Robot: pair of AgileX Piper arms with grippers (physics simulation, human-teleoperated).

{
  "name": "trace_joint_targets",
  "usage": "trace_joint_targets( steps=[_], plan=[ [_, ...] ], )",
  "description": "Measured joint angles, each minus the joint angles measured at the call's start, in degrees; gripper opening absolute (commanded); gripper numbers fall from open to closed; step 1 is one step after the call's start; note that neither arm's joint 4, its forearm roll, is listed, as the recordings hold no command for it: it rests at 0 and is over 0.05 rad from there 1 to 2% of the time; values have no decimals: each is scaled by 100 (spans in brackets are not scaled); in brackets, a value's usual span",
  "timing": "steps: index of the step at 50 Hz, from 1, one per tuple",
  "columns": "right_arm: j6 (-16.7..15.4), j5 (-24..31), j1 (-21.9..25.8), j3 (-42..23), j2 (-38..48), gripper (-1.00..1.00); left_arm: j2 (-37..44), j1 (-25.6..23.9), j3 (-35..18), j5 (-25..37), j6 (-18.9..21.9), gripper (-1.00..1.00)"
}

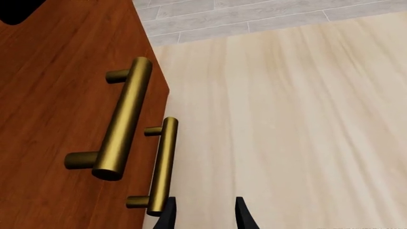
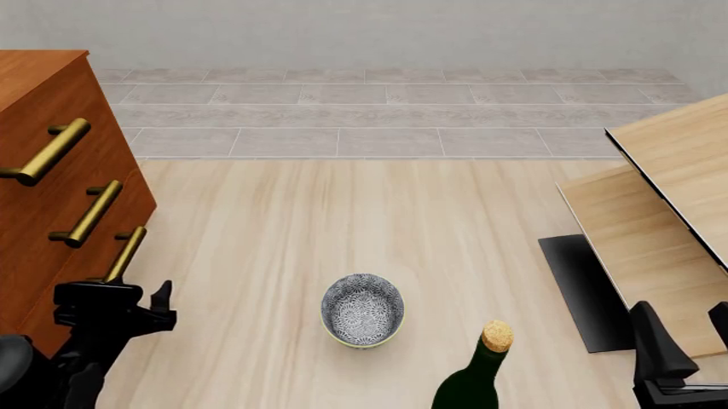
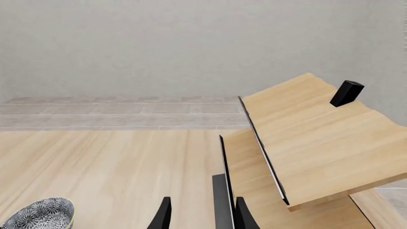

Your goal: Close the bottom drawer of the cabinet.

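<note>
The cabinet (image 2: 51, 162) stands at the left edge of the tabletop (image 2: 376, 221), its three brass-handled fronts facing toward the middle. The bottom drawer (image 2: 63, 294) is the lowest of them, down by the near left corner, and its handle (image 2: 125, 253) shows just above the left gripper (image 2: 153, 311) in the front view. In that view the three fronts appear to run in one line with no dark gap beneath the middle drawer, so the bottom drawer looks pushed in or very nearly so; the arm hides its lower part, and whether it is fully seated cannot be told for certain. The left wrist view shows the two black fingertips (image 1: 167, 214) parted with bare table between them, one tip just beside the end of the nearer brass handle (image 1: 163, 164), which appears to be the bottom drawer's; contact cannot be confirmed. The jaws there stand open and hold nothing. The right gripper (image 2: 683, 345) sits at the near right corner, well apart from the cabinet, its fingers spread and empty, facing the tilted wooden boards (image 3: 318, 143). A patterned bowl (image 2: 361, 309) and a corked green bottle (image 2: 478, 379) stand near the front edge, untouched. By this reading the closing push is largely done, leaving at most a final press and a retreat.
</note>
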Motion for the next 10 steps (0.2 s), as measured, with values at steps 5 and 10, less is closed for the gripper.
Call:
trace_joint_targets(
  steps=[5,10],
  plan=[
    [0,-17,-2,0,15,100,-1,19,0,5,42,100],
    [-3,-36,-3,1,33,100,-3,30,2,9,69,100]
  ],
)
